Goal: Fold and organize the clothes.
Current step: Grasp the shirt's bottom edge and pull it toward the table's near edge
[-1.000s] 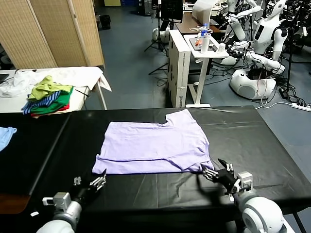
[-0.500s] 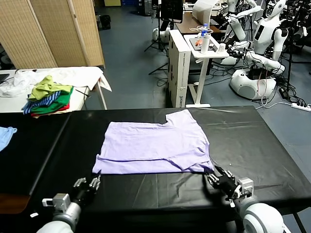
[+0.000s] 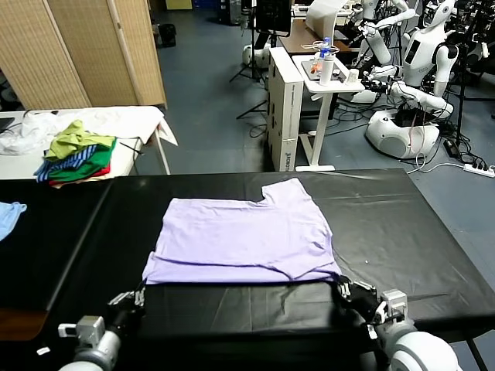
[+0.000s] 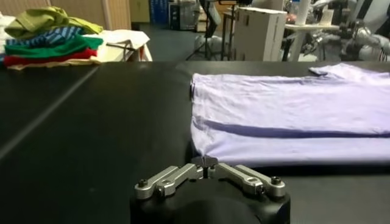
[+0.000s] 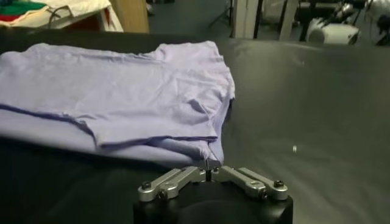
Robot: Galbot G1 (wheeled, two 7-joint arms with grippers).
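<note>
Pinching the T-shirt's near corners, left gripper and right gripper.

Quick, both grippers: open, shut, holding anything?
Left gripper: shut on the near left corner of the T-shirt.
Right gripper: shut on the T-shirt's near right corner.

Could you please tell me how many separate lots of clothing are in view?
3: a pale lavender thin T-shirt spread on the black table; a green, yellow, striped and red garment pile on the white side table; a light blue cloth at the far left edge, partly cut off.
</note>
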